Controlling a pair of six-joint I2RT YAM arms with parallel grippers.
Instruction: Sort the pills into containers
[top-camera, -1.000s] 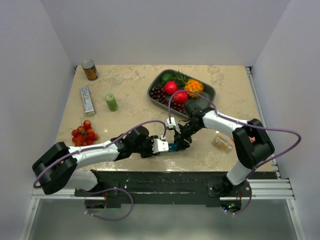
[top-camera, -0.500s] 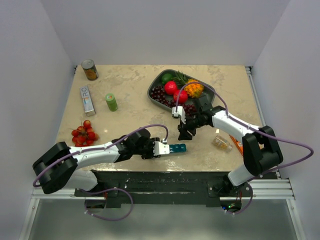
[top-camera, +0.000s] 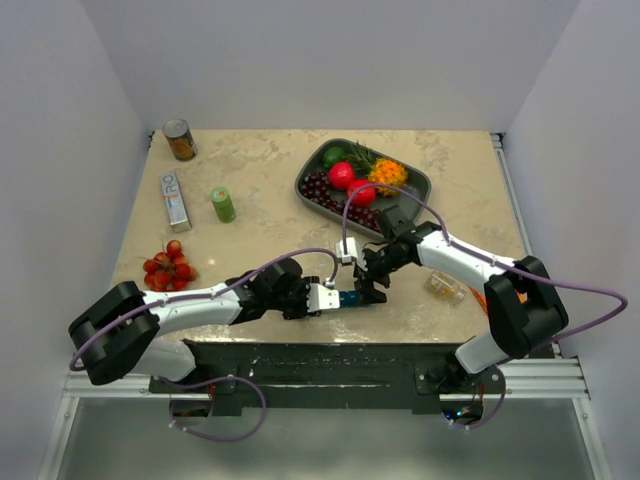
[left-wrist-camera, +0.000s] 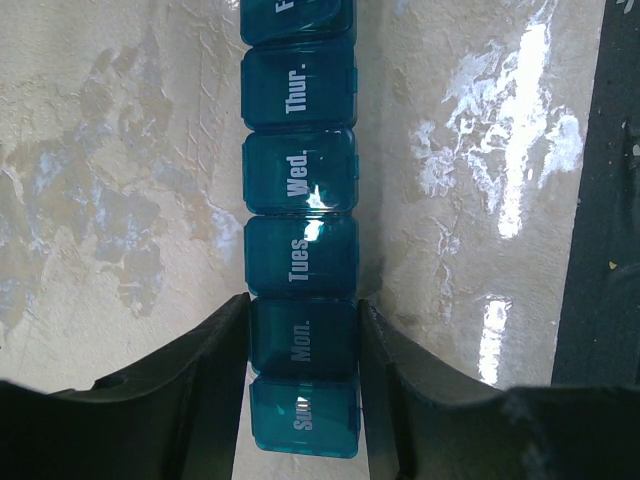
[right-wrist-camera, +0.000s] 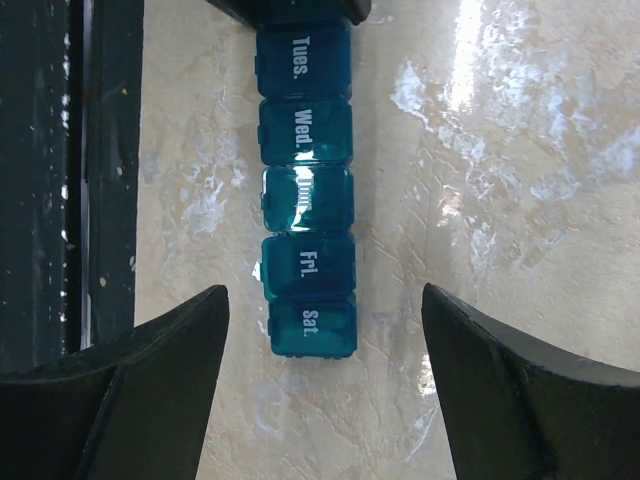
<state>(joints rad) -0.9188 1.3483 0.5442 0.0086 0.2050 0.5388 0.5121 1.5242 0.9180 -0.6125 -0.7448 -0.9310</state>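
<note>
Pill organiser (left-wrist-camera: 300, 190): a teal strip lay flat on the table (top-camera: 260, 165), close to the near edge and about midway between the two arm bases. Every lid I could see was shut. The left wrist view read Sun, Mon, Tues, Wed, Thur. The right wrist view read Tues, Wed, Fri, Sat, with glare washing out one label between.

Left gripper (left-wrist-camera: 303, 335): clamped on the strip, its fingers (left-wrist-camera: 215, 370) pressed against both sides of the Mon compartment, and the Sun end sat between them towards the wrist.

Right gripper (right-wrist-camera: 322, 300): spread wide, its fingers (right-wrist-camera: 170, 370) standing well off either side of the Sat end. They were not touching the table.

Pill bottle (top-camera: 443, 284): small and clear, lying on the table on the near side of the right forearm, well apart from the strip. Its contents showed tan but were too small to resolve.

Further out, the fruit tray (top-camera: 420, 183) sat at the back, near the middle. The green bottle (top-camera: 222, 204), a flat silver box (top-camera: 175, 198) and a can (top-camera: 179, 140) stood at the far left. A cluster of red fruit (top-camera: 168, 266) lay near the left edge.
</note>
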